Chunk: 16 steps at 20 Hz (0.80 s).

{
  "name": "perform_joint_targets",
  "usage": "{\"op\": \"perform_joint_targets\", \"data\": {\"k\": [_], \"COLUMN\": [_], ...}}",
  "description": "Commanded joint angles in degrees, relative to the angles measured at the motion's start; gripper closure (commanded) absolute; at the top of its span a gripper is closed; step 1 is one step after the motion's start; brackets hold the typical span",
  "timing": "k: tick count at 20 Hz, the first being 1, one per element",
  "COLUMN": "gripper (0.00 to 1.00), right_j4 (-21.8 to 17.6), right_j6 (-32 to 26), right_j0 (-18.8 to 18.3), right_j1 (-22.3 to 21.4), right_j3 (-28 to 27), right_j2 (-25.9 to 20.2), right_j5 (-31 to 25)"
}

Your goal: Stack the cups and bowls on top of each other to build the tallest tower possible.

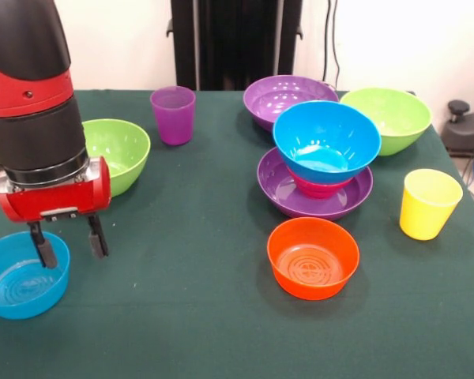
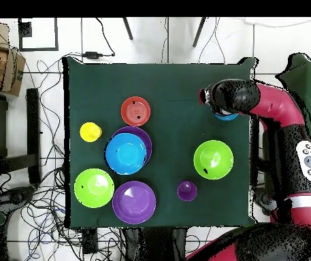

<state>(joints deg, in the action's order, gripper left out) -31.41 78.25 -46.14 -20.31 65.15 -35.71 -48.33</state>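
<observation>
Fingers (image 1: 43,246) of the gripper (image 1: 69,243) hang apart over the small blue bowl (image 1: 20,275), one inside its rim; better to pinch that wall squarely, lift straight, then carry it to the tower (image 1: 320,162) mid-table.

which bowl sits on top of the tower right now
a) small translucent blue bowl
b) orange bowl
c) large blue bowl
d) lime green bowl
c) The large blue bowl rests topmost on the tower, above a red-pink bowl nested in the wide purple base bowl; the orange bowl sits alone on the table in front of the pile.
</observation>
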Motion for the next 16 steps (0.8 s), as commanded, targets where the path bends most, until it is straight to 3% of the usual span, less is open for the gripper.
{"op": "perform_joint_targets", "data": {"k": [1, 11, 16], "gripper": [0.00, 0.00, 0.00], "right_j4": [-4.1, -4.4, -3.8], "right_j6": [-2.3, -1.5, -1.8], "right_j0": [1.7, 0.7, -0.1], "right_j1": [2.3, 3.6, 2.1], "right_j3": [4.9, 7.5, 9.3], "right_j2": [3.1, 4.6, 5.1], "right_j5": [5.5, 10.4, 10.2]}}
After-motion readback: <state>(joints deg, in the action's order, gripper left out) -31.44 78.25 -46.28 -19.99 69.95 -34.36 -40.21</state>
